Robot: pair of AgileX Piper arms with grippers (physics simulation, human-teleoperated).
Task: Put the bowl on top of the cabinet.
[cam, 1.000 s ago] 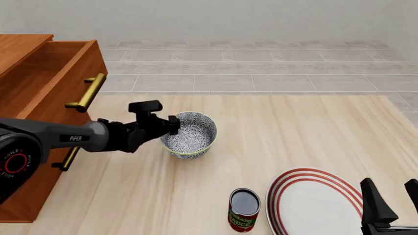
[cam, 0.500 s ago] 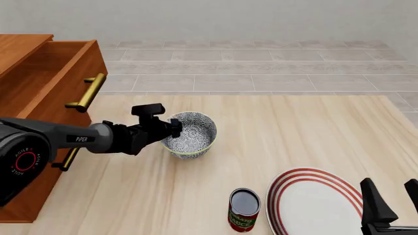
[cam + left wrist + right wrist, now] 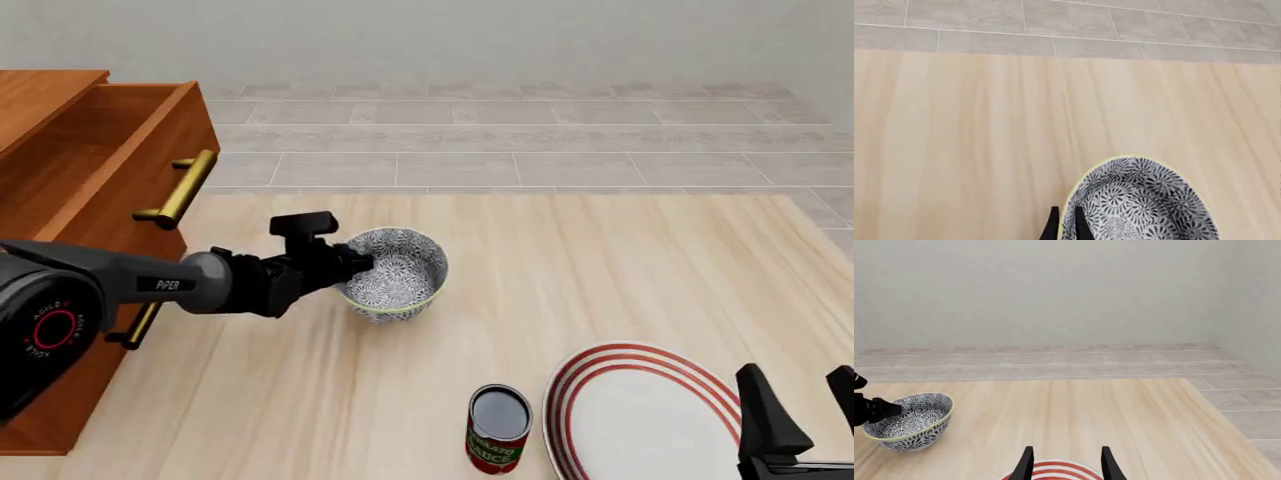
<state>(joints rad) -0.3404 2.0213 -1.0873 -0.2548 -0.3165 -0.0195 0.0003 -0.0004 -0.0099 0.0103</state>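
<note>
The table (image 3: 601,270) is pale wood with a grey tiled floor beyond it. The cabinet (image 3: 80,150), reddish-brown with brass bar handles, stands at the 9 o'clock edge of the front view, one drawer pulled open. Toward 5 o'clock lies a white plate (image 3: 641,415) with red rings, and just beside it at 6 o'clock stands a can (image 3: 499,428), upright, its top dark. Both sit well apart from the bowl (image 3: 391,274), which rests near the table's middle, between the cabinet and the plate, and appears slightly tilted in the right wrist view.

The left gripper (image 3: 350,262) reaches in from 9 o'clock and pinches the bowl's near-cabinet rim; the left wrist view shows two dark fingers (image 3: 1049,229) close together with the yellowish rim between them. The right gripper (image 3: 1066,462) hovers over the plate's edge, its fingers spread and holding nothing.
</note>
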